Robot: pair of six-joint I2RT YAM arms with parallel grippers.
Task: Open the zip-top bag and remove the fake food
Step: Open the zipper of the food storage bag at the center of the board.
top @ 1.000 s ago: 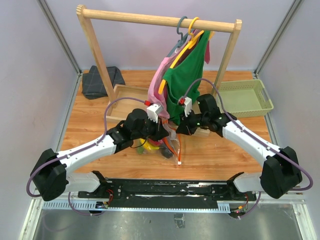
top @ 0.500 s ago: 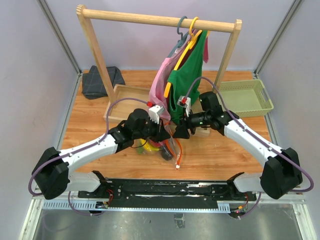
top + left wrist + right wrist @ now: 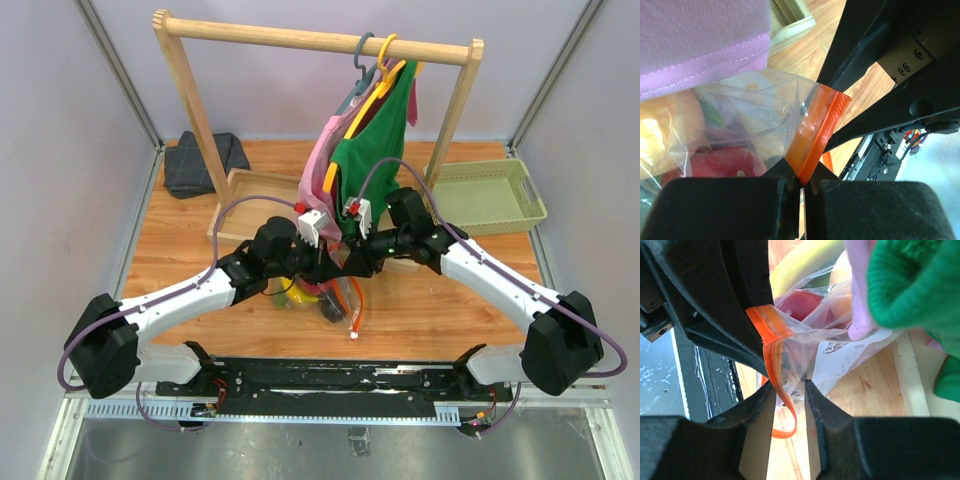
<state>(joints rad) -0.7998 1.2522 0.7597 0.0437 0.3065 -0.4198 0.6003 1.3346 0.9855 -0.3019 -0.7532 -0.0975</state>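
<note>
The zip-top bag (image 3: 338, 292), clear with an orange zip strip (image 3: 817, 130), hangs between the two grippers above the table. My left gripper (image 3: 802, 180) is shut on the zip strip's edge. My right gripper (image 3: 789, 390) is open, its fingers straddling the other strip (image 3: 771, 340) and the clear plastic without pinching them. The fake food is inside the bag: a red fruit (image 3: 725, 167), a peach (image 3: 670, 125) and a yellow banana (image 3: 800, 262). The white slider (image 3: 353, 335) dangles at the strip's low end. Both grippers meet near the table's middle in the top view (image 3: 340, 268).
A wooden clothes rack (image 3: 310, 40) stands behind, with a pink garment (image 3: 318, 175) and a green garment (image 3: 365, 160) hanging right over the grippers. A wooden tray (image 3: 250, 190), a green basket (image 3: 490, 195) and a dark folded cloth (image 3: 200, 160) lie at the back.
My right gripper has shifted slightly at the bag and now straddles the zip strip beside the left gripper. The left gripper has kept its hold and stayed in place.
</note>
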